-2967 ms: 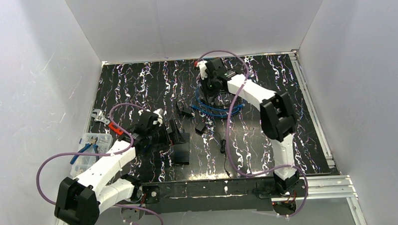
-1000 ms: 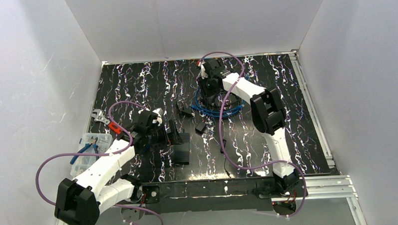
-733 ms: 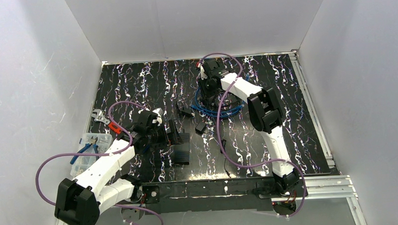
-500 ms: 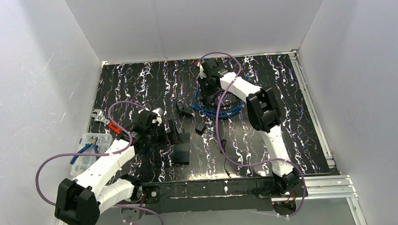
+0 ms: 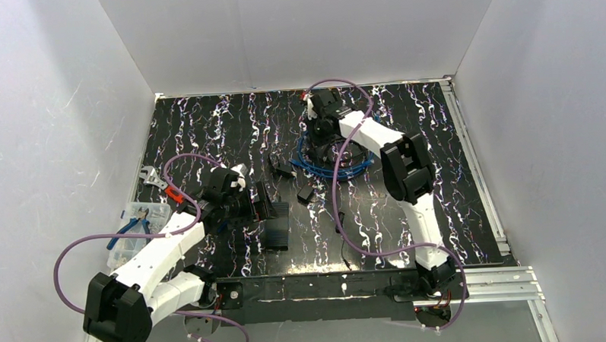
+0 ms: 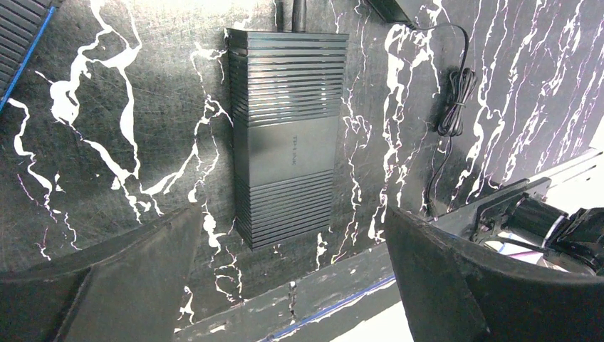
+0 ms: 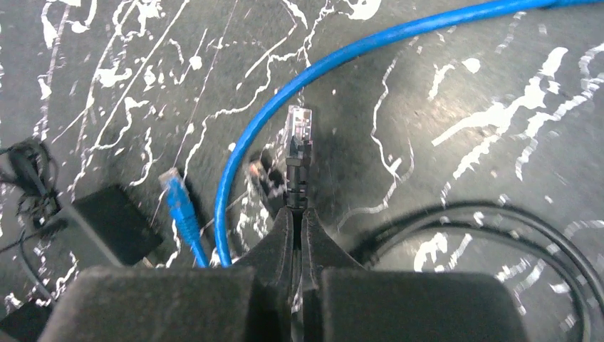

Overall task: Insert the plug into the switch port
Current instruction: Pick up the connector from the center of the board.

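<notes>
Pinching plug [image 7: 298, 137] between right fingers [image 7: 276, 246], blue cable [image 7: 342, 54] beside.

Plug [image 7: 298, 133] between tightly closed jaws

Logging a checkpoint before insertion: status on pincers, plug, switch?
Right pincer shut on black plug, not at switch. Left pincer open above switch. Blue cable curves beside plug.

Bright, even overhead light; wrist views slightly blurred.
</notes>
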